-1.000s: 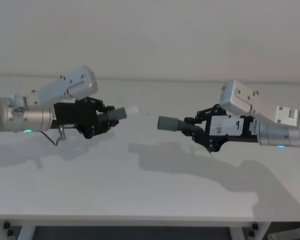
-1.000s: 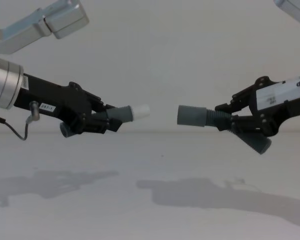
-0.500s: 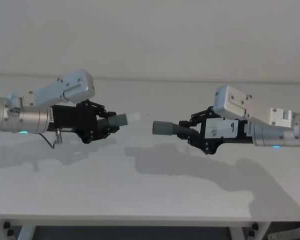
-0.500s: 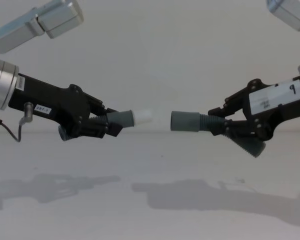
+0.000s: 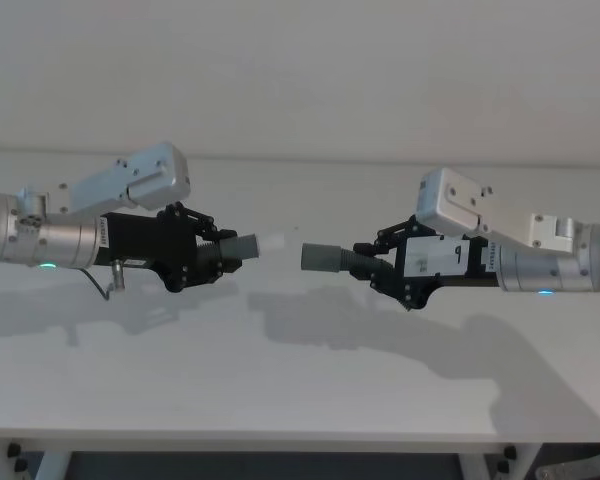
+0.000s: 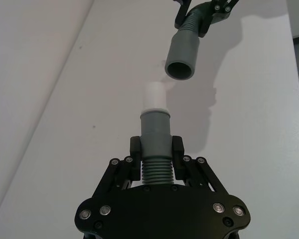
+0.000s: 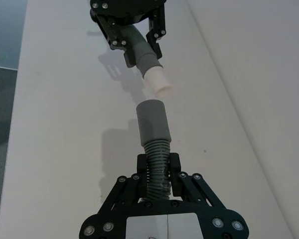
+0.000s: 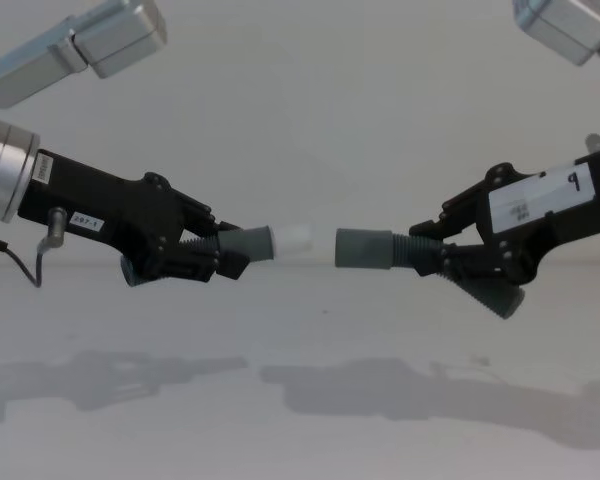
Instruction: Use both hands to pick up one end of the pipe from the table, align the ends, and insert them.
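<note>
Over the matte white tabletop [image 5: 300, 390] your black plastic left hand [image 8: 223, 254] is clamped on the dark grey ribbed pipe piece with the whitish tip [image 8: 262, 243]. Your black right hand [image 8: 432, 255] grips the other grey ribbed piece [image 8: 372, 249] (open sleeve end). The tips face each other, just apart, both held above the tabletop.

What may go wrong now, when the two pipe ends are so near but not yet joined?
1. In the left wrist view the white tip sits beside the open sleeve, not in line with it; pushing on may jam it on the rim.
2. The left gripper and right gripper hold their pieces by the ribbed part, so a hard push could perhaps bend or slip them.
3. Both pieces hang above the table; a slip drops one.
</note>
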